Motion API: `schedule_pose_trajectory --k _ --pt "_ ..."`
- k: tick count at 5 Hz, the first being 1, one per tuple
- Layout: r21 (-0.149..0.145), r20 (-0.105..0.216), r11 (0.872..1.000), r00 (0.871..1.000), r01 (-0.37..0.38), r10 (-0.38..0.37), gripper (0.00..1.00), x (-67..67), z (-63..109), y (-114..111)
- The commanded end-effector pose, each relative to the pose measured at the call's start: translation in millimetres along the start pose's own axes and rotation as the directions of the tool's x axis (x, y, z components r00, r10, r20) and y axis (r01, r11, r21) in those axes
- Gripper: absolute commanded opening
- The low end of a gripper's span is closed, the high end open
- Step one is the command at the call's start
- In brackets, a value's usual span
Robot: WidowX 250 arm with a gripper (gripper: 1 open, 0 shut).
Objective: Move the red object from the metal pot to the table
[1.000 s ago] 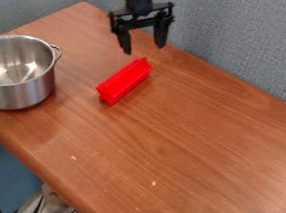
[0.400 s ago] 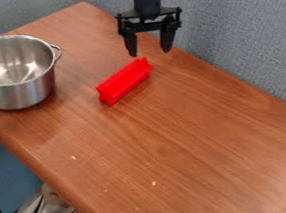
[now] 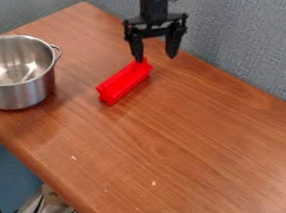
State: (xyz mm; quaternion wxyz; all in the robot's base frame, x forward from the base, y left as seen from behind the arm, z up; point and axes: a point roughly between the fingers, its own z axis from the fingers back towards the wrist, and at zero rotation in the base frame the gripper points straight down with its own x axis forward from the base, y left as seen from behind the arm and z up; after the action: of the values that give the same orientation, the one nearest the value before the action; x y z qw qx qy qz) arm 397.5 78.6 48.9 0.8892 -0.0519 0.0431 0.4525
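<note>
On table (image 3: 209, 139): red object (image 3: 123, 81) lies unmarked; gripper (image 3: 154, 52) above, jaws spread, holding nil

A robot test bench in a lab-like room

A brown wood-grain desk (image 3: 195, 137) with a rounded edge stands against a plain grey-blue backdrop (image 3: 264, 41), bare like a screen or partition and not a furnished room. A black robot arm hangs over the desk with its end effector (image 3: 155, 47) pointing down, prongs spread. The only props are a steel pot (image 3: 14, 71) and a red bar (image 3: 124, 80), set out as for a trial.
</note>
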Motion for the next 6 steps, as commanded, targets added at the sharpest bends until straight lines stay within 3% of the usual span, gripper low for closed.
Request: schedule_pose_trajectory --k 1,2,4,6 --pt "-0.057 0.055 0.998 0.998 0.022 -0.019 1.00 -3.9 45.3 15" --pt "-0.036 0.044 0.999 0.998 0.036 -0.034 1.00 -10.7 51.4 31" --pt "0.020 0.135 0.995 0.986 0.097 -0.098 1.00 -19.0 28.0 28" --pt "0.108 0.102 0.989 0.988 0.106 -0.117 1.00 -1.3 -5.7 0"
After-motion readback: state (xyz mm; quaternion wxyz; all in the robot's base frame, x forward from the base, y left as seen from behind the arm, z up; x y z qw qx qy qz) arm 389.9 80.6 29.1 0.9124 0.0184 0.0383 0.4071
